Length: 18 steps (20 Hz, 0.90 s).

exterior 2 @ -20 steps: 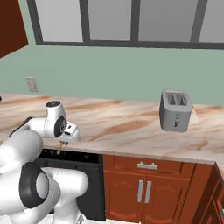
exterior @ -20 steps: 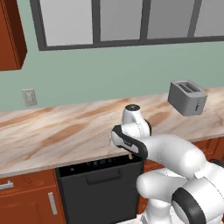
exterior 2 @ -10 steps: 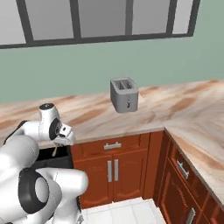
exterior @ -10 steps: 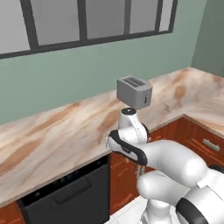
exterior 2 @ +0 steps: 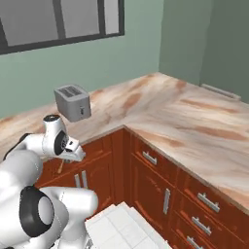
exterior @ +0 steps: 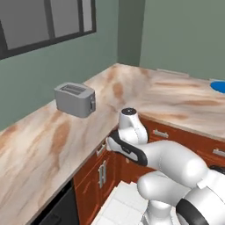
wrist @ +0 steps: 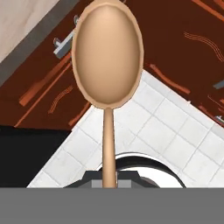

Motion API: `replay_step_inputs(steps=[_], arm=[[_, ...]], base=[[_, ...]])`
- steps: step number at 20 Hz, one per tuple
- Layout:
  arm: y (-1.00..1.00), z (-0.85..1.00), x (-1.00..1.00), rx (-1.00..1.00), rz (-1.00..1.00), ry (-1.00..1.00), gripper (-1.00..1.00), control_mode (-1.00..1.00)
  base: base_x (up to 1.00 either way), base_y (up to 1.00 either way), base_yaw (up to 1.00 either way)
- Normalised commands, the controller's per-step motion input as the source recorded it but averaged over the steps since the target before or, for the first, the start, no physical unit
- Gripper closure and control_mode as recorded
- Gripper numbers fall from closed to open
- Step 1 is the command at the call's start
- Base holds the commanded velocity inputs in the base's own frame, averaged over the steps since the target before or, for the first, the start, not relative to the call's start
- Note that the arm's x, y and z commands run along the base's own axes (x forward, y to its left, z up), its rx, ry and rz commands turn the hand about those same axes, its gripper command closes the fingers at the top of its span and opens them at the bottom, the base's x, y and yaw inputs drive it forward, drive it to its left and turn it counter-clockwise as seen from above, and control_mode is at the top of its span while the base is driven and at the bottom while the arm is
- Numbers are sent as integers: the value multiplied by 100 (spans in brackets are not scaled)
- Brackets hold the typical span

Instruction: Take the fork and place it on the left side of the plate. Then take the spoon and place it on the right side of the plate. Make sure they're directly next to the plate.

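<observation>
The tool [wrist: 110,181] is clamped on the thin straight handle of the small tan-brown spoon [wrist: 108,65]. In the hand view the handle rises from between the dark finger tips, with the oval bowl farthest from the hand and its hollow facing the camera. Behind the spoon lie white floor tiles [wrist: 162,131] and dark red-brown cabinet fronts [wrist: 183,52] with metal handles.

In the right base view the tool [exterior 2: 73,153] sits low in front of the cabinet doors, below the table edge, and a short brown sliver of the spoon [exterior 2: 61,167] hangs beneath it.

In the left base view the white arm [exterior: 132,136] is folded close to the base, near the inner corner of the marbled beige table [exterior: 52,145]. Farther back a boxy grey two-slot toaster [exterior: 75,99] stands on the table below a dark-framed window [exterior: 44,22]. At the far right edge, well apart from the arm, a sliver of the flat bright blue plate [exterior: 218,86] rests on the table.
</observation>
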Motion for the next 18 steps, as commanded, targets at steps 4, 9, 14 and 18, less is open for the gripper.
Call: replay_step_inputs(steps=[4, 9, 14, 18], arm=[[0, 0, 0, 0, 0, 0, 100, 100], [0, 0, 0, 0, 0, 0, 100, 100], [0, 0, 0, 0, 0, 0, 100, 100], [0, 0, 0, 0, 0, 0, 100, 100]], base=[[-26, 0, -63], [-19, 0, -65], [-12, -1, -69], [-1, -10, -67]])
